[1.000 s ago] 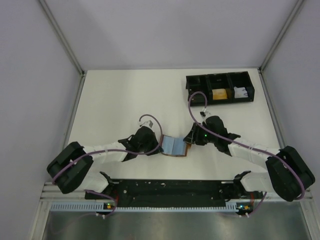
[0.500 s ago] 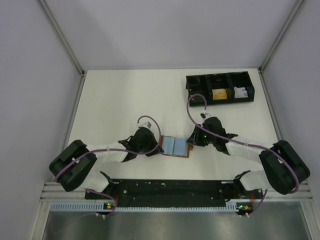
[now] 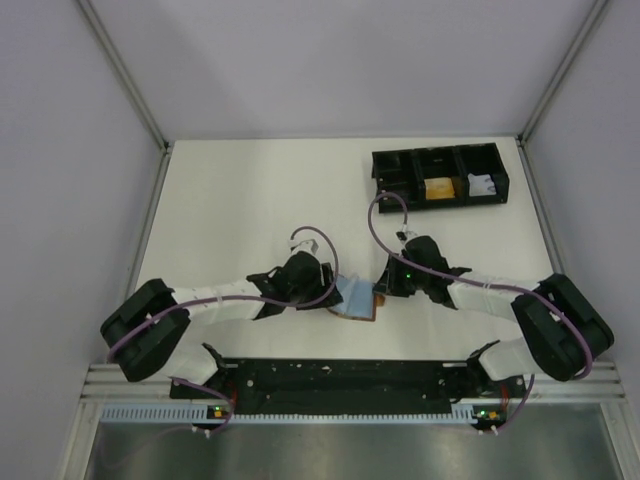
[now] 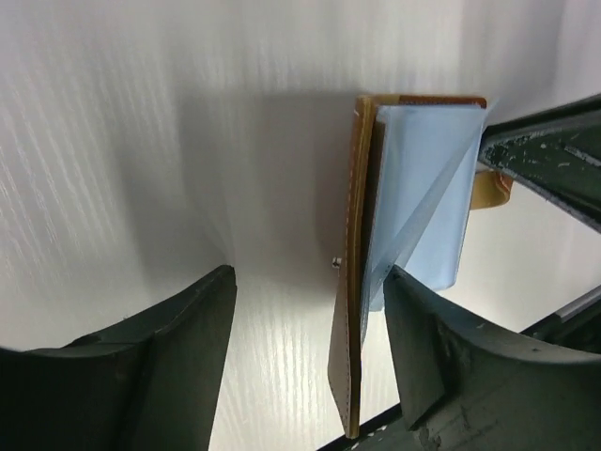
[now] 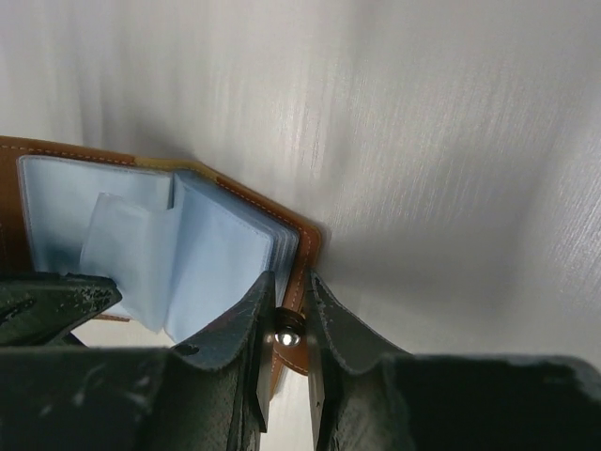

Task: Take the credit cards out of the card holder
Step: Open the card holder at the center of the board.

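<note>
The brown card holder (image 3: pixel 357 299) lies open on the white table between my two grippers, its pale blue plastic sleeves (image 4: pixel 421 188) fanned out. In the left wrist view its brown cover (image 4: pixel 355 282) stands on edge between the wide-apart fingers of my open left gripper (image 4: pixel 310 366), closer to the right finger (image 4: pixel 427 357). My right gripper (image 5: pixel 289 310) is shut on the holder's right edge, pinching the brown tab (image 5: pixel 299 282) at its metal snap stud (image 5: pixel 285 335). No credit cards show among the sleeves (image 5: pixel 202 254).
A black three-compartment tray (image 3: pixel 385 165) stands at the back right, with an orange item (image 3: pixel 437 189) and a white item (image 3: pixel 481 185) in it. Grey walls close off the table on the left, right and back.
My left gripper has opened and let go of the holder's left side. My right gripper has closed on the snap tab. The holder looks narrower, its left cover raised.
</note>
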